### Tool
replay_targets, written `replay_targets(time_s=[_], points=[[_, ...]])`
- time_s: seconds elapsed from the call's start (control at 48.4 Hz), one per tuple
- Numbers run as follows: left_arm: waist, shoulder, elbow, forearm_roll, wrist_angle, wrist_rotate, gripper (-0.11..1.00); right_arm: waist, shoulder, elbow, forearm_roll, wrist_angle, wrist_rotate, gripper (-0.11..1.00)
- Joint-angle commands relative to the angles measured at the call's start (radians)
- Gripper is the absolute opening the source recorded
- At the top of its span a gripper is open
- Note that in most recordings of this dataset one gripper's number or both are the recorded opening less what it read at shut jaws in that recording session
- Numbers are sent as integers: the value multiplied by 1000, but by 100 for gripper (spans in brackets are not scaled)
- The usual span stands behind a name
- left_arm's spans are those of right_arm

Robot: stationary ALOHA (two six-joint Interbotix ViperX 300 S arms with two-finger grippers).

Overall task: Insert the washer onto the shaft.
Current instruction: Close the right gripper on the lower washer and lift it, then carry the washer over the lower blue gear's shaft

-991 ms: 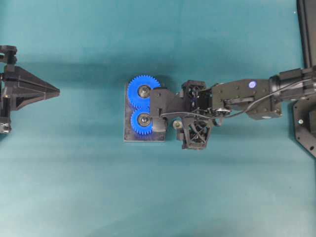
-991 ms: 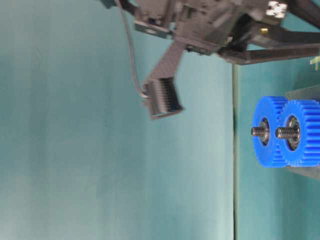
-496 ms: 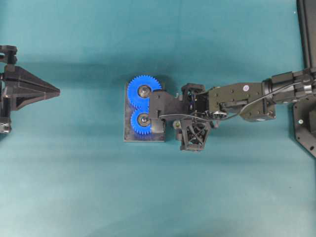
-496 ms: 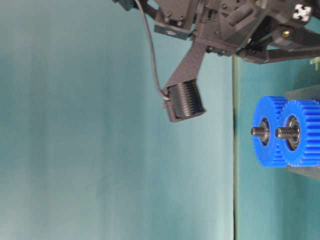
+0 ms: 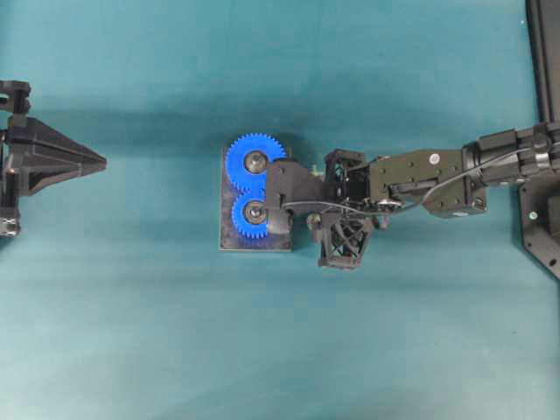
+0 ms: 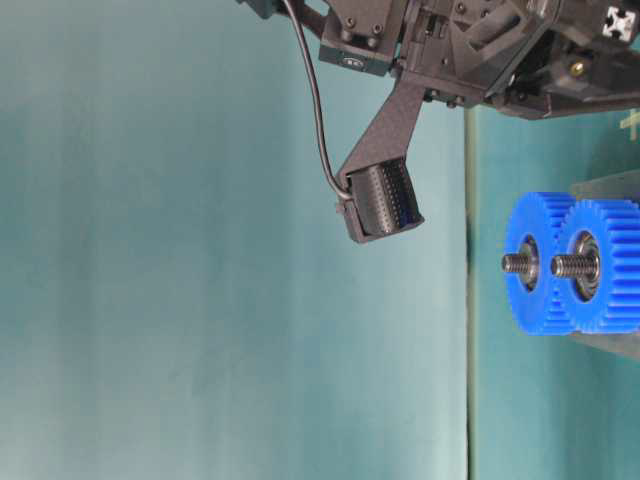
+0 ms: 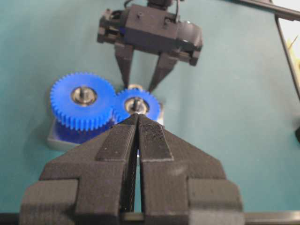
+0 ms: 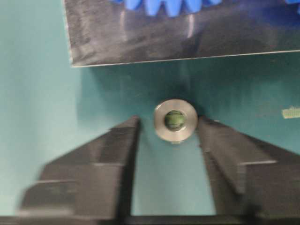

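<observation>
The washer lies flat on the surface beside the plate, between the parted fingers of the right end effector, not gripped. The left end effector is closed, empty. Grasping, lifting and threading onto the shaft all remain.

gears: 2 blue | shafts: 2 | washer: 1 | base plate: 1

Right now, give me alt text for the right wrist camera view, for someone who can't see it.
A silver washer lies flat on the teal table between the open fingers of the right gripper, which touch neither side of it. Beyond it is the dark base plate, with blue gear teeth at the top edge.
</observation>
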State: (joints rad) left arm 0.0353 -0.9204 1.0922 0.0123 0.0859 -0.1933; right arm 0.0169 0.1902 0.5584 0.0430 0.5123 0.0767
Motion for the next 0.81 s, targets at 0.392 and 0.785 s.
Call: replay_targets(time_s=[0.392,0.785], points=[[2,5,-23,3,-5,0,0,2,-83,-15,2,38,44,32],[2,8,-21,3,-5,0,0,0,-164,-196,-43,241,41,32]])
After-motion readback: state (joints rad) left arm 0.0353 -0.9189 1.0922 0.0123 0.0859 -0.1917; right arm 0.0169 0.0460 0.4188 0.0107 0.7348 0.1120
